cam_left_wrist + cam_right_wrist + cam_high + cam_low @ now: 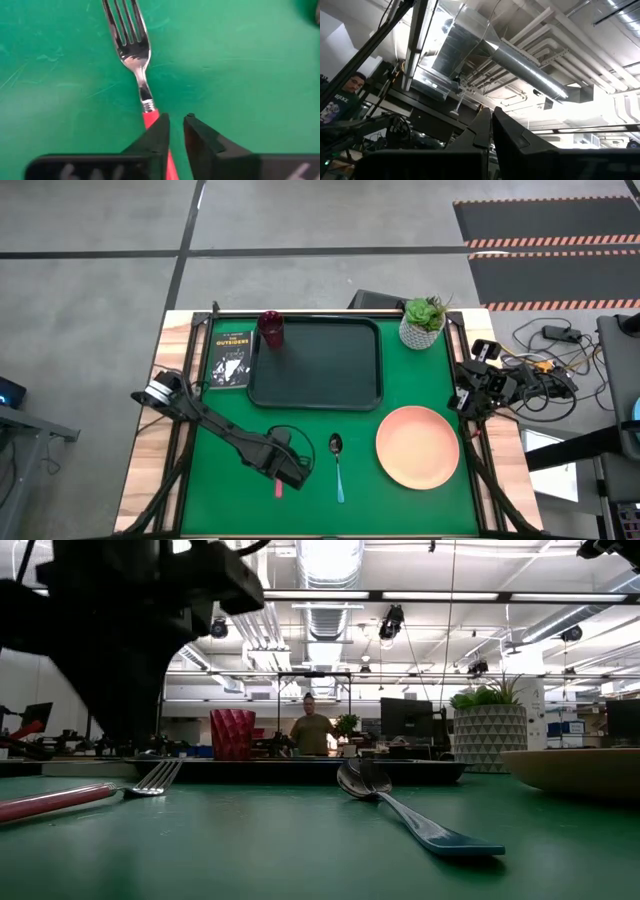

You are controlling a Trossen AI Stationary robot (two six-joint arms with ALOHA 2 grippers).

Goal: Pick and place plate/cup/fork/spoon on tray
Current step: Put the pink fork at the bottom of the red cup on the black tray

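Left wrist view: fork (134, 55) beside left claw (176, 120), handle underneath.

- Light falls evenly from overhead; the green worktop (300, 425) is bright, with only soft shadows.
- In the low view, ceiling lamps (330, 560) glare white and the near arm (120, 630) is a dark, blurred silhouette.
- The fork (131, 45) tines glint; the fingers (155, 142) nearest the left wrist lens are soft.
- The right wrist view is dim, the duct (520, 65) catching light.
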